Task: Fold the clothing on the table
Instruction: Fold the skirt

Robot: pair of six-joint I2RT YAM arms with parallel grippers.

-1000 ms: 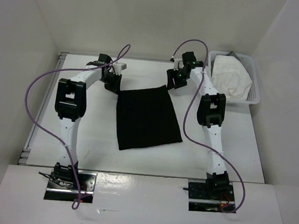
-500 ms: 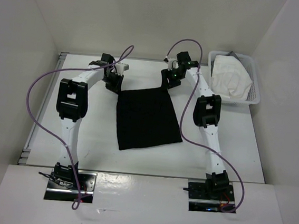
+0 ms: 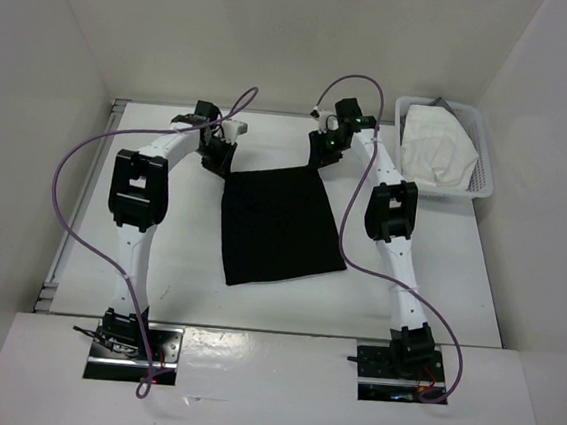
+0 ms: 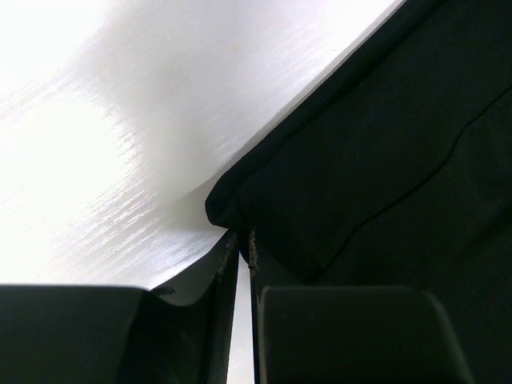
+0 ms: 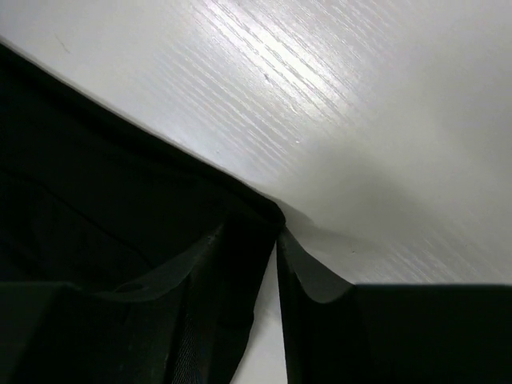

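Note:
The black clothing [image 3: 280, 227] lies flat on the white table [image 3: 438, 278], roughly rectangular, with its far edge between the two arms. My left gripper [image 3: 218, 161] is at the far left corner. In the left wrist view the left gripper [image 4: 240, 240] has its jaws almost together, pinching that corner of the clothing [image 4: 384, 144]. My right gripper [image 3: 321, 159] is at the far right corner. In the right wrist view the right gripper [image 5: 268, 236] is closing on that corner of the clothing [image 5: 96, 200], with fabric bunched between the jaws.
A white mesh basket [image 3: 483, 184] holding a white cloth [image 3: 438, 152] stands at the back right of the table, just right of the right arm. White walls enclose the table on three sides. Purple cables loop over both arms.
The right arm shifted slightly left onto the garment's far right corner, and its jaws narrowed onto the fabric. The left arm and the garment have not moved.

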